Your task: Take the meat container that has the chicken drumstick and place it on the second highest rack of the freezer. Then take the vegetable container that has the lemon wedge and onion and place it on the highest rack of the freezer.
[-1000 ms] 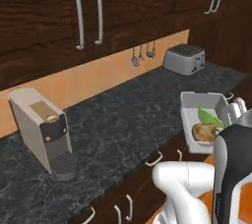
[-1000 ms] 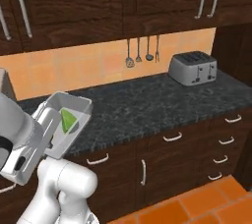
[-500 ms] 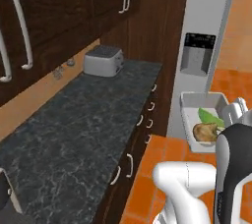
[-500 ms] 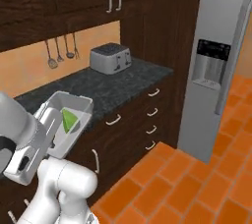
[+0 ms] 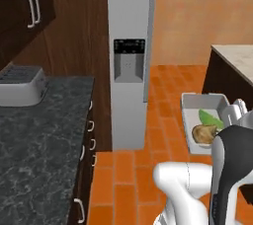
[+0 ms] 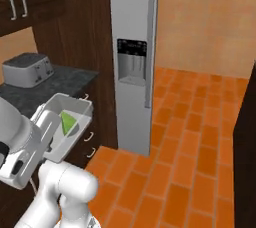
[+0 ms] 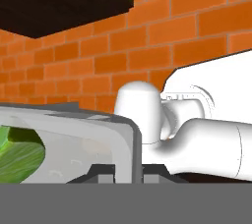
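Our pincer (image 7: 129, 169) is clamped on the rim of the tray (image 5: 191, 101) holding lemon wedge (image 5: 211, 119) and onion (image 5: 204, 133); the freezer (image 5: 129, 26) stands closed ahead.

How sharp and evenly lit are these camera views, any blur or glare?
Left base view: soft and slightly blurred, flat light, no glare on the tall grey freezer. Right base view: equally soft, with a faint shadow beside the freezer door. Hand view: the white plastic tray looms close and smeared, and the orange brick floor looks sharper.
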